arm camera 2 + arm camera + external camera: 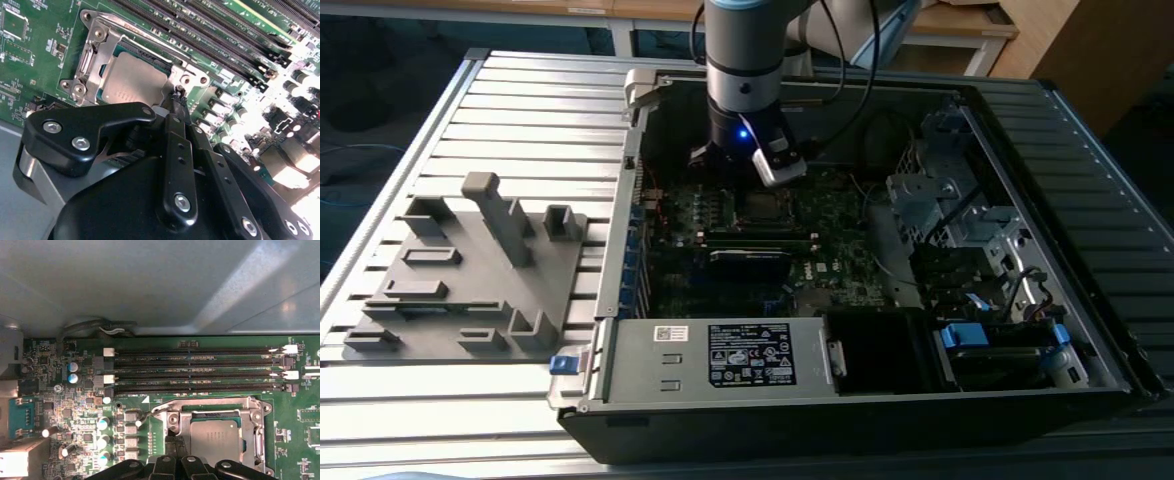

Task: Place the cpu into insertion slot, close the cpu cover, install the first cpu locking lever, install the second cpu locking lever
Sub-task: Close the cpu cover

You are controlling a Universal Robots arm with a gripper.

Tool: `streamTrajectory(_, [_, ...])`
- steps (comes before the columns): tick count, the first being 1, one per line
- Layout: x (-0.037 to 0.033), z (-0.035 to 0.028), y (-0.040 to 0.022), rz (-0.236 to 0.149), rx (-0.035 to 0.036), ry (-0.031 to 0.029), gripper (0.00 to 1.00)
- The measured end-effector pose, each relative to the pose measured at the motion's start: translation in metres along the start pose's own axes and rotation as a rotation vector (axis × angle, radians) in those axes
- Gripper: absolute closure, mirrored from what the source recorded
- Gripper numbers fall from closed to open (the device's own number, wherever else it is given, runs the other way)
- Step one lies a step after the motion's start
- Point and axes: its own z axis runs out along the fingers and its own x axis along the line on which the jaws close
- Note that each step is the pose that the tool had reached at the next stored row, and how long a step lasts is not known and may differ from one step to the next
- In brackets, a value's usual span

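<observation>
Memory slots (pixel 200 372) crowd one side of the cpu cover (pixel 258 437); the case wall (pixel 150 285) rises beyond them.

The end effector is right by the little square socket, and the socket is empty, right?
Not empty: the second wrist view shows the cpu sitting in the insertion slot, framed by the cpu cover. The end effector is beside it.

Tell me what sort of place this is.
Probably a robotics lab for computer assembly: an open computer case on a slatted table, a robot arm over its motherboard, a grey fixture plate beside it.
</observation>
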Motion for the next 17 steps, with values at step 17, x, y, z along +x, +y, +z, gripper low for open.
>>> streamTrajectory(17, [0.0002, 0.0038, -0.0003, 0.000, 0.0007, 0.0004, 0.89])
